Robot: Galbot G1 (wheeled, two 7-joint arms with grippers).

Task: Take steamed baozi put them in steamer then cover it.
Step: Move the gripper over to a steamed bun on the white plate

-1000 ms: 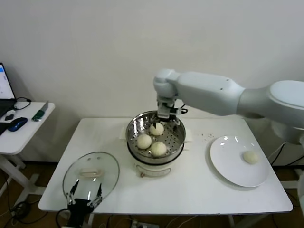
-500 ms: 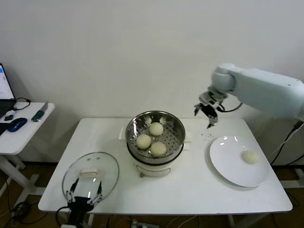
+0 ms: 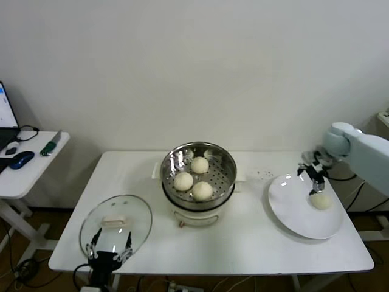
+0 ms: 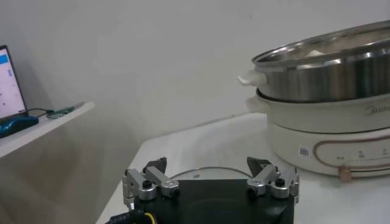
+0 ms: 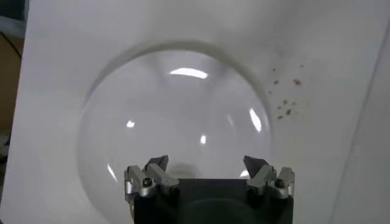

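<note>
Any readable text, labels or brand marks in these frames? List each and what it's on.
Nothing can be quoted with confidence.
Cooker base: faint brand lettering at its side, too blurred to read.
Cooker base: small square sticker, too small to read.
Laptop screen: lines of text, illegible.

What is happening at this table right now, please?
The robot is loading baozi into the steamer; three buns already sit inside. The right gripper, jaws open and empty, hovers over the white plate just above the last bun. The left gripper waits open at the glass lid on the table.
</note>
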